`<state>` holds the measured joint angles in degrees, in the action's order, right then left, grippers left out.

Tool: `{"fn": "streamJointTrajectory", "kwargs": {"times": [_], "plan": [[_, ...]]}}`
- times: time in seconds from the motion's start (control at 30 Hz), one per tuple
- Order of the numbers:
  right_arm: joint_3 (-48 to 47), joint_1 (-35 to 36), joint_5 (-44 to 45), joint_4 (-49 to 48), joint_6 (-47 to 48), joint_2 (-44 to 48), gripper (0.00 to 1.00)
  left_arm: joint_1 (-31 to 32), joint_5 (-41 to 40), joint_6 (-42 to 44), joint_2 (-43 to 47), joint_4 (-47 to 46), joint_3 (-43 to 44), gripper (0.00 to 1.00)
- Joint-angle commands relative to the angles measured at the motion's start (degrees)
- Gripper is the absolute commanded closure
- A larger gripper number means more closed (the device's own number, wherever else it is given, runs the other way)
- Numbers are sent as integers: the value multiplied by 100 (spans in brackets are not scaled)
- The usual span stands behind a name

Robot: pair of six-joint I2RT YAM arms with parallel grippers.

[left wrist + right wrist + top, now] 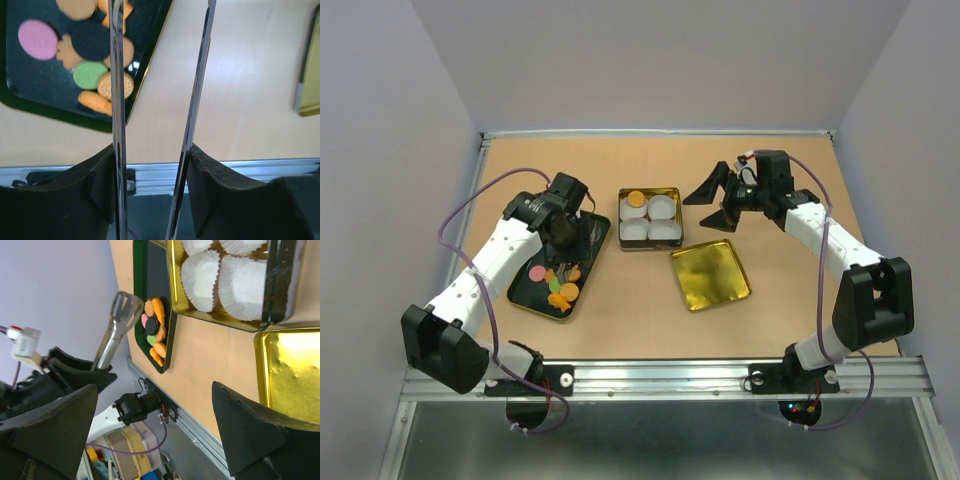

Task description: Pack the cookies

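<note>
Step in hand, my read: the pick phase of moving pieces from tray to tin, one at a time.

- Table: both arms were over it, the left on the tray side and the right beyond the tin.
- Right gripper: jaws spread wide, nothing in them, hovering beside the tin. It looked idle.
- Left gripper: fingers clenched on the two arms of the tongs, which were part-squeezed. The tong tips were out of the wrist view, so I couldn't tell whether they carried anything.
- Gold lid: lay flat on the table, near the tin but apart from it.
- Tin: held four white paper cups. One orange piece sat in the far-left cup and the other three looked empty.
- Tray: the cookies were heaped at its near end, mostly orange with a pink one and a green one.

Next move, I'd say: both tong arms sat over the tray. The tongs needed to line up over a single piece, drop, squeeze, then carry it to an empty cup. The pieces overlapped, so a double pick was a risk.
</note>
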<state>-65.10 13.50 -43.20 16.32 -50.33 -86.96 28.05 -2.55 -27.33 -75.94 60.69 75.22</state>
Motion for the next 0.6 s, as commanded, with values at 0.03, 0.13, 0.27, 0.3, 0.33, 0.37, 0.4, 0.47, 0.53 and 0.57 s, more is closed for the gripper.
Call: {"fn": "streamJointTrajectory", "kwargs": {"times": [0.03,0.13,0.27,0.3,0.33,0.37,0.4,0.47,0.53,0.57], "plan": [[-29,-40,321,276,-196,442,0,-493,394,193,264,-57,-605,41],[93,-40,295,293,-189,470,0,-555,352,360,343,-215,-841,40],[94,-31,163,513,-135,399,0,-590,527,404,387,-417,-1114,41],[94,-31,189,522,-162,425,0,-582,536,387,405,-478,-1263,41],[33,-40,233,522,-179,443,0,-582,527,352,422,-566,-1334,41],[-11,-31,242,539,-171,434,0,-582,553,351,414,-628,-1404,41],[-46,-31,251,548,-153,434,0,-590,580,334,405,-663,-1483,41],[-108,-31,277,583,-153,417,0,-582,571,299,370,-725,-1598,41],[-126,-31,303,592,-153,434,0,-582,492,255,361,-673,-1581,41],[-134,-40,312,601,-153,425,0,-582,370,229,352,-646,-1555,41]]}}
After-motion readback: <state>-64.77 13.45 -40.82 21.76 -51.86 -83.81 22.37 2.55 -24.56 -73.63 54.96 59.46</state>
